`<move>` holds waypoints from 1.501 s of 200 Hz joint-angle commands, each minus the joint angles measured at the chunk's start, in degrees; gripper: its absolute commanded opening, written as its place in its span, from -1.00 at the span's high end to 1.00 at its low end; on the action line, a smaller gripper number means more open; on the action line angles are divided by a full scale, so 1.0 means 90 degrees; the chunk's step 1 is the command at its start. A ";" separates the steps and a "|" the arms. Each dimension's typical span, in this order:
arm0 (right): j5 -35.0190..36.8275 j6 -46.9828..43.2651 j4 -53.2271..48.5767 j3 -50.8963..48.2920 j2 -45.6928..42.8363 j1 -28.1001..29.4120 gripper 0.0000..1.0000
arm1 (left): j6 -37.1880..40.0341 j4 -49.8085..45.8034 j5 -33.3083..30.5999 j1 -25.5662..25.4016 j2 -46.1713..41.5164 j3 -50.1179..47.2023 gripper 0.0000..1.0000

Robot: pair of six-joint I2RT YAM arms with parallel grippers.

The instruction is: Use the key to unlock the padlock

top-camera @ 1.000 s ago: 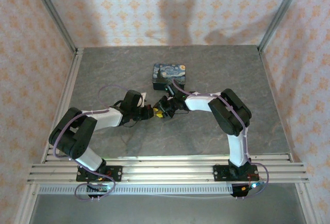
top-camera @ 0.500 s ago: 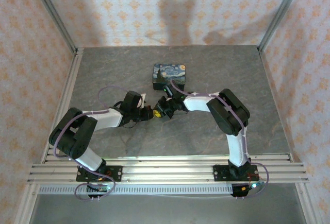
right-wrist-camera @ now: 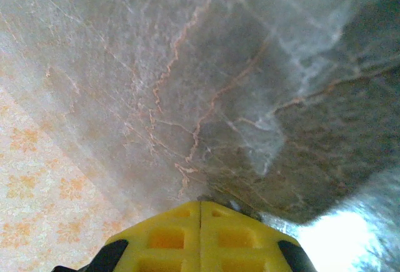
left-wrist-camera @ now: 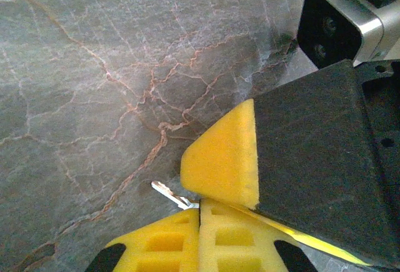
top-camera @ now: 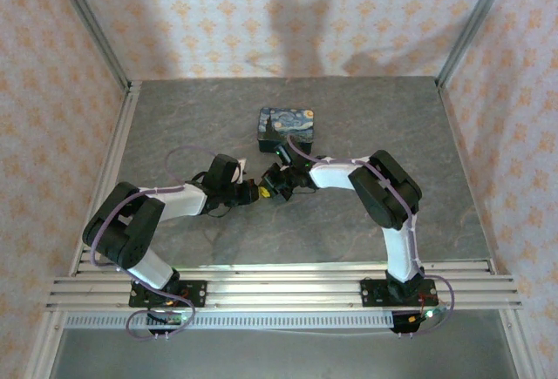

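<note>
Key (left-wrist-camera: 169,192), thin and silver, protrudes at lower centre of the left wrist view — clamped between the closed yellow fingers (left-wrist-camera: 187,222) of the left hand (left-wrist-camera: 200,212), above the marbled surface (left-wrist-camera: 75,97). At centre of the top view, the right hand (top-camera: 268,189), fingers pressed together, rests against the left hand's tips.

Box (top-camera: 287,129) on the tabletop (top-camera: 418,135), midway across, toward the far edge, left gripper (top-camera: 255,192) and right gripper (top-camera: 272,189) tip to tip just before the box, key (left-wrist-camera: 170,193) jutting from between the left gripper's fingertips, right gripper's tip just beside it.
</note>
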 commanded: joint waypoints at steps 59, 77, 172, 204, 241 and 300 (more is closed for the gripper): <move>0.0728 0.0541 0.0588 -0.0676 -0.0381 0.0116 1.00 | 0.0163 -0.0069 -0.0245 -0.0050 -0.0445 -0.0089 1.00; 0.0850 0.0514 0.0545 -0.0777 -0.0513 0.0066 1.00 | 0.0313 -0.0117 -0.0274 -0.0050 -0.0450 -0.0100 1.00; 0.0820 -0.0136 -0.0322 -0.0681 -0.0743 0.0008 0.55 | 0.0473 -0.0167 -0.0284 -0.0050 -0.0256 -0.0062 1.00; 0.1415 -0.0993 -0.0845 -0.0800 -0.1175 -0.0014 0.45 | 0.0486 -0.0187 -0.0266 -0.0050 -0.0188 -0.0022 1.00; 0.2329 -0.2321 -0.1134 -0.1228 -0.1976 0.0033 0.34 | 0.0438 -0.0121 -0.0234 -0.0050 -0.0134 -0.0022 1.00; 0.2746 -0.3667 -0.0403 -0.1520 -0.2072 0.0577 0.01 | 0.0439 -0.0128 -0.0158 -0.0048 0.0043 0.0095 1.00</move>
